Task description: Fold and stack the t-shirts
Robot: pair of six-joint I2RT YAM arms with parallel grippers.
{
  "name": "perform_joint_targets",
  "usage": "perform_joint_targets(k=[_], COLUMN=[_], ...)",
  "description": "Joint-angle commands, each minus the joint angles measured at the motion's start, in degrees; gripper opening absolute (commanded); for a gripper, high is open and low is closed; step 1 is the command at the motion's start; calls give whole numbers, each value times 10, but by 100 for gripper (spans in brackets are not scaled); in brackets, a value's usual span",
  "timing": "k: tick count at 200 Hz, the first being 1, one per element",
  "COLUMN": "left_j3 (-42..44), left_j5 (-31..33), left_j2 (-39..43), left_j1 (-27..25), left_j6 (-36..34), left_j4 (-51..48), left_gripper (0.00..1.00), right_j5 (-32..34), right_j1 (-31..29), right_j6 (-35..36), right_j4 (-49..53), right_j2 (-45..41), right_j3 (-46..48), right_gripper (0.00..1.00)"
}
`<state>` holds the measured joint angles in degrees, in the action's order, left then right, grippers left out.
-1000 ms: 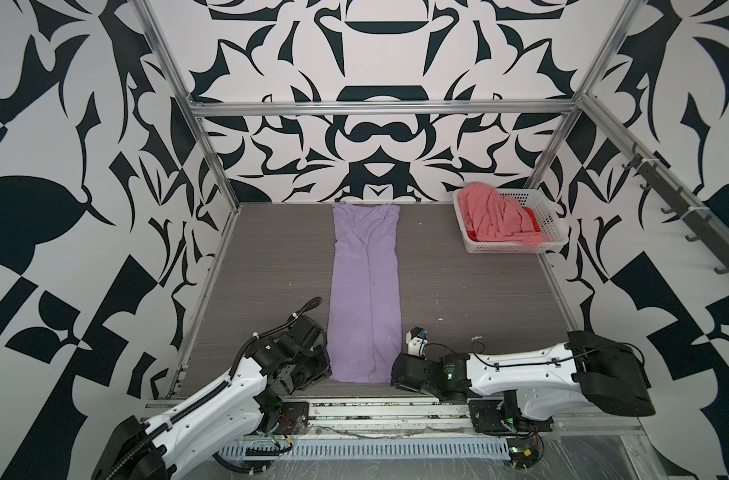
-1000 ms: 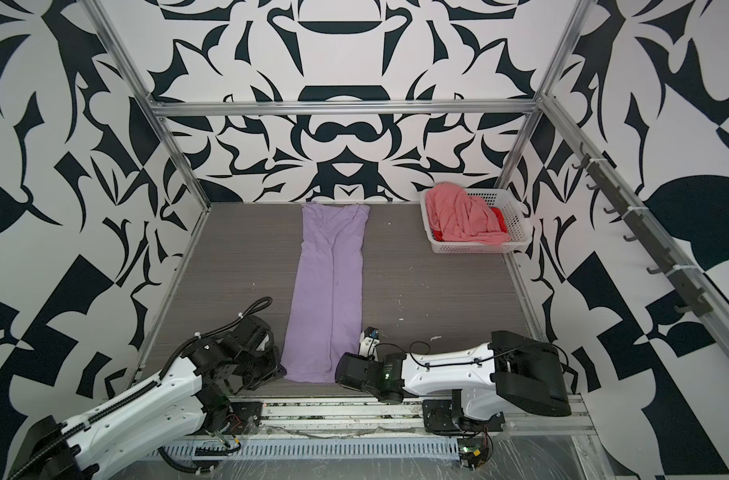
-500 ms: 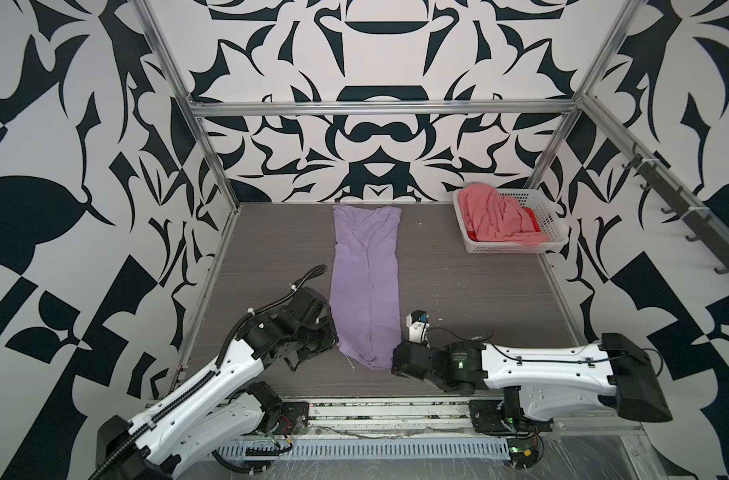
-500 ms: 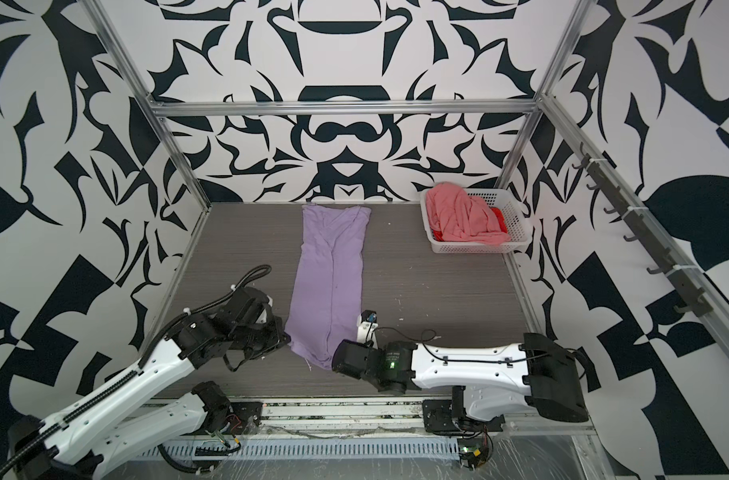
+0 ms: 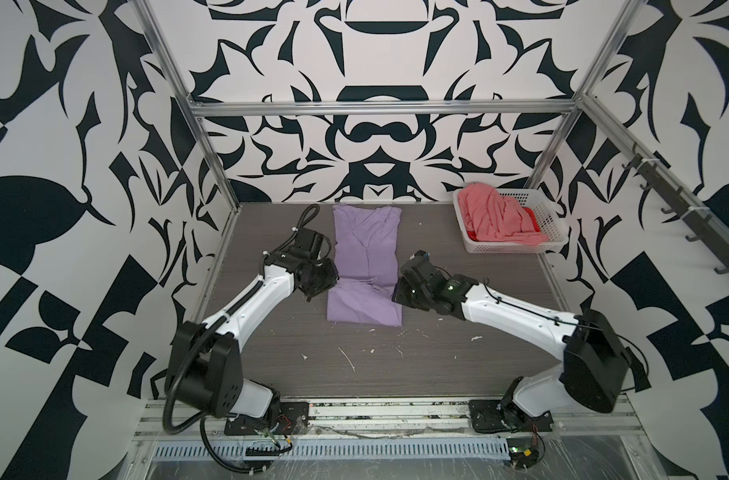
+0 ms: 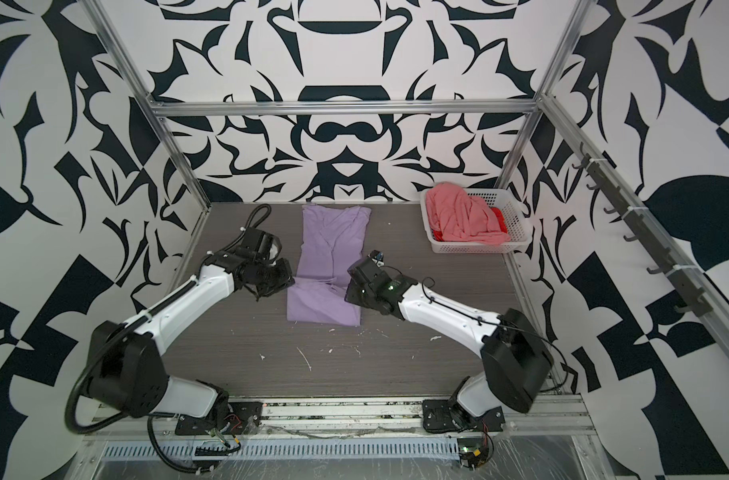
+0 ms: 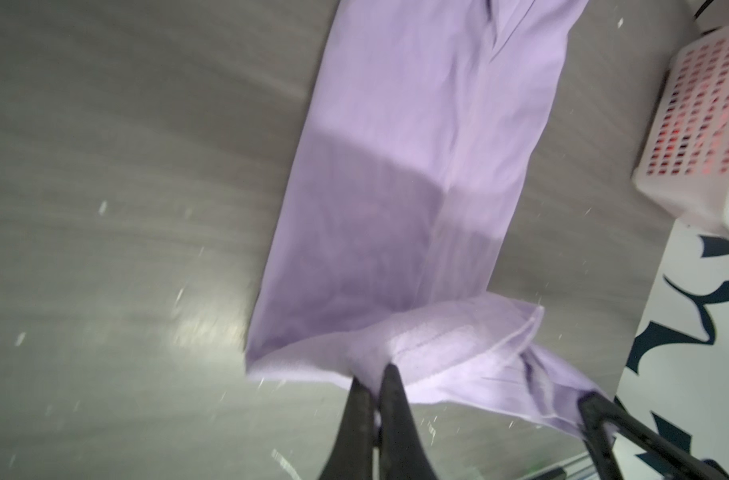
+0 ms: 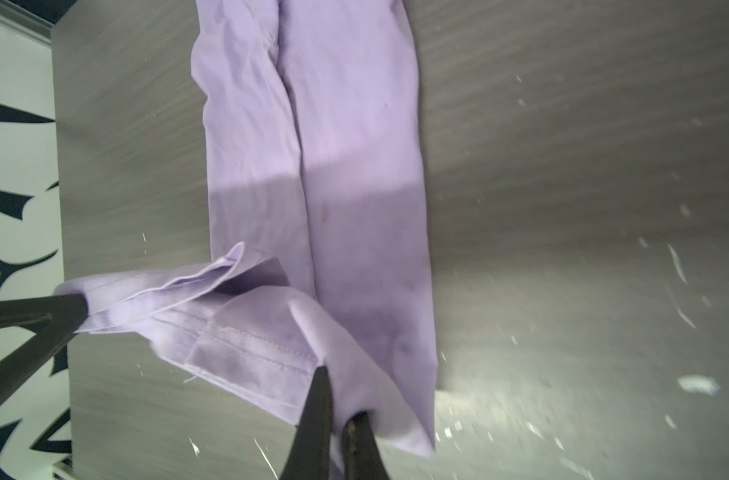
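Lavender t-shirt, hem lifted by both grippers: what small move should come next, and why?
Probably carry the lavender t-shirt hem over toward its far end, then lower it: left gripper and right gripper pinch its corners; the fold is only partway.

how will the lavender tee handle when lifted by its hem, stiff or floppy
Probably floppy: the lavender tee droops and creases between the left gripper and right gripper, both shut on its hem. Likely light, since two small pinches carry the folded-over end.

The salmon-pink t-shirt [image 5: 493, 214] hides most of the red t-shirt [image 5: 530, 217].
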<state>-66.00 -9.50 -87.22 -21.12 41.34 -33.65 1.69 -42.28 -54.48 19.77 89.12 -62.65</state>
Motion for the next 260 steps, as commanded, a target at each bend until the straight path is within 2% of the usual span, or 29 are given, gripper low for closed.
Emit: perform_joint_targets(k=[1, 35, 65, 135, 151, 161, 173, 179, 182, 186, 201, 230, 260], left_j3=[-49, -126, -174, -238, -251, -261, -278, -288, -292, -298, -311, -298, -246], left_j5=[-41, -87, -101, -142, -153, -159, -167, -171, -174, -179, -188, -192, -180], left_j2=[-61, -160, -220, -298, -311, -319, -329, -335, -337, -340, -345, -322, -274], left_j1=[23, 55, 74, 108, 114, 118, 124, 127, 128, 131, 141, 163, 166], left_j6=[-30, -31, -31, -5, 2, 7, 11, 13, 13, 15, 24, 41, 24], left_j4=[36, 54, 52, 61, 67, 71, 71, 72, 71, 72, 78, 100, 88], left_gripper=[0, 0, 0, 0, 21, 29, 38, 40, 40, 41, 43, 45, 49], right_j5=[-65, -114, -143, -184, -179, -170, -164, -164, -163, -161, -156, -146, -152], right_j1=[40, 85, 111, 149, 154, 159, 167, 172, 174, 177, 185, 189, 186], right_j6=[55, 81, 83, 88, 85, 79, 70, 68, 67, 67, 76, 98, 89], right_j4=[0, 9, 10, 10, 12, 14, 11, 8, 6, 4, 4, 15, 9], right_j2=[39, 138, 209, 278, 285, 286, 286, 285, 284, 283, 276, 255, 225], right_j3=[-58, -143, -203, -286, -304, -309, -312, -314, -315, -316, -328, -336, -270], right_gripper=[0, 0, 0, 0, 0, 10, 28, 33, 40, 43, 49, 50, 50])
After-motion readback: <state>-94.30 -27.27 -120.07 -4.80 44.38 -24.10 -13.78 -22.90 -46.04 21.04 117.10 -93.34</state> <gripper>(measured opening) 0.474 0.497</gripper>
